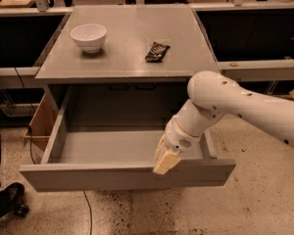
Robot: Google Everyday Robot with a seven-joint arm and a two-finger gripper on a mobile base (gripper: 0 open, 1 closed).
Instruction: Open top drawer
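The top drawer [112,176] is pulled far out of the grey cabinet. Its flat grey front faces me and its grey inside [108,146] shows with nothing in it. My gripper [165,161], tan-tipped on the white arm [235,106], sits at the top edge of the drawer front, right of the middle, reaching in from the right. The smaller drawer front is hidden under the open drawer.
A white bowl [88,36] and a dark packet [157,51] lie on the cabinet top [122,65]. A wooden panel [41,124] stands at the cabinet's left side. A dark shoe [5,199] and a cable [88,212] are on the speckled floor. Dark benches flank the cabinet.
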